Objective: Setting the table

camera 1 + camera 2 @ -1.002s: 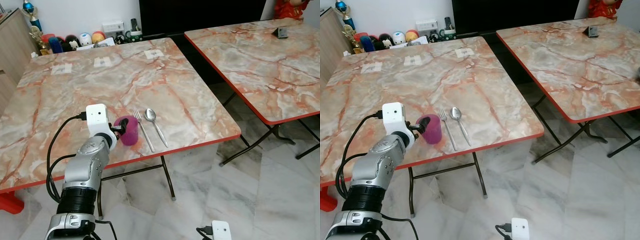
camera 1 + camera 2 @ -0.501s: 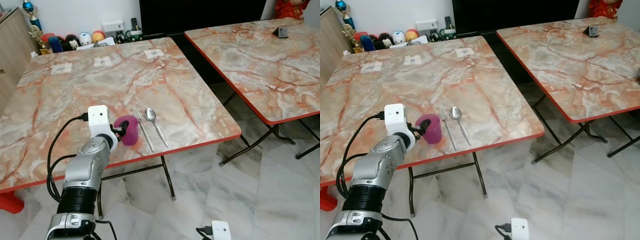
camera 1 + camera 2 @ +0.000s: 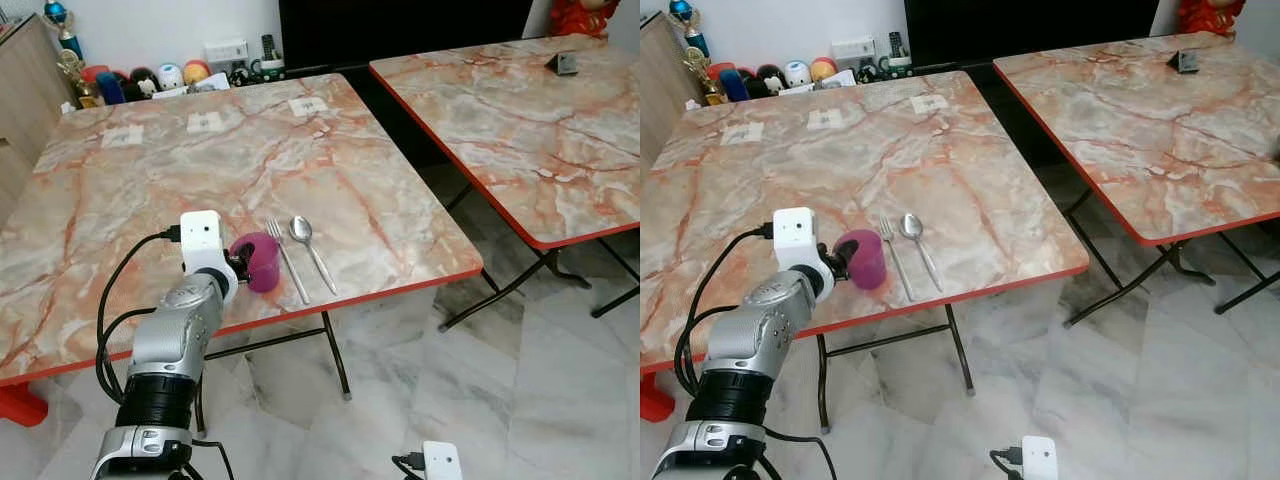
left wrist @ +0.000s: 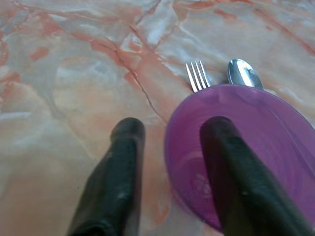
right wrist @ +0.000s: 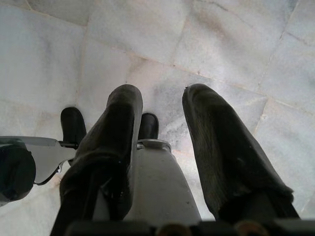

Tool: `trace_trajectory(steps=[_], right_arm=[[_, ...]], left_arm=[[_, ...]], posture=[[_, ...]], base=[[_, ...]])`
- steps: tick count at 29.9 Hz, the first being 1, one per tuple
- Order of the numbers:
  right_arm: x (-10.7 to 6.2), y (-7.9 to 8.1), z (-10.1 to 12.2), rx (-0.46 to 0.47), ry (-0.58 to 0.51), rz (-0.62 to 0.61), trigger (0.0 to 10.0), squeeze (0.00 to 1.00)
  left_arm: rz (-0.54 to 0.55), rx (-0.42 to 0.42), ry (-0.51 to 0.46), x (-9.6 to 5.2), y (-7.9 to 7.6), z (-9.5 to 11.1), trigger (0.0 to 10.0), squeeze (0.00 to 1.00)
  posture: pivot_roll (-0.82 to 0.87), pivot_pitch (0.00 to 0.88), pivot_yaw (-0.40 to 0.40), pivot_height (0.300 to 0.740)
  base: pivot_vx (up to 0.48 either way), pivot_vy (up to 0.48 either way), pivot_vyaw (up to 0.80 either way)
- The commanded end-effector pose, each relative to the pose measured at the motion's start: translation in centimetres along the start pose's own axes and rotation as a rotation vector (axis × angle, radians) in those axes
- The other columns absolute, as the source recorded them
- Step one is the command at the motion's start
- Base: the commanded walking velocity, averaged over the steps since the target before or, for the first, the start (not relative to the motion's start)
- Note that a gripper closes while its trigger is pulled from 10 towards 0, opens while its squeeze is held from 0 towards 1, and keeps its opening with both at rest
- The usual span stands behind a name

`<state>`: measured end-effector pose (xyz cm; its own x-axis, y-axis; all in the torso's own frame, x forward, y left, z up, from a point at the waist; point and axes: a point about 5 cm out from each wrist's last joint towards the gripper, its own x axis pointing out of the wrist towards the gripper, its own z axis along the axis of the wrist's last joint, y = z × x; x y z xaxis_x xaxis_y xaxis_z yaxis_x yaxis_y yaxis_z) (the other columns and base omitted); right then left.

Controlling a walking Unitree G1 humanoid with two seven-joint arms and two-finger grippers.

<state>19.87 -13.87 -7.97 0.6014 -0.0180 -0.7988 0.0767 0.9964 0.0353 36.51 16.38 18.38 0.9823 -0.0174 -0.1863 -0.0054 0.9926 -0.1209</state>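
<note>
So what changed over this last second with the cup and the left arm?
Very little. The left claw, one finger inside the purple cup and one outside its wall, has nudged it slightly toward the fork, with the cup leaning a bit. Fork, spoon and table stayed put; the right claw stayed hanging over the floor.

The left arm's white camera housing [image 3: 203, 242] hides most of the left gripper [image 4: 170, 130]. The purple cup [image 4: 241, 157] runs off the wrist view's edge
</note>
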Motion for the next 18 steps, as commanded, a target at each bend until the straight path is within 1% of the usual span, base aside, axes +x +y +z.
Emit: trace_trajectory(steps=[1,9,18], right_arm=[[-0.11,0.18,-0.72,-0.003,0.028,0.005,10.0,0.00],[-0.11,0.14,-0.72,-0.006,0.027,0.006,10.0,0.00],[-0.10,0.12,-0.71,-0.005,0.027,0.005,10.0,0.00]], left_arm=[[0.000,0.011,0.018,-0.14,0.34,-0.24,0.0,0.00],[0.002,0.012,0.009,-0.30,0.54,-0.13,0.0,0.00],[-0.028,0.003,-0.014,-0.66,0.10,-0.30,0.0,0.00]], posture=[[0.10,0.137,0.024,0.740],[0.10,0.139,0.022,0.740],[0.10,0.138,0.020,0.740]], base=[[0.000,0.000,0.00],[0.000,0.000,0.00],[0.000,0.000,0.00]])
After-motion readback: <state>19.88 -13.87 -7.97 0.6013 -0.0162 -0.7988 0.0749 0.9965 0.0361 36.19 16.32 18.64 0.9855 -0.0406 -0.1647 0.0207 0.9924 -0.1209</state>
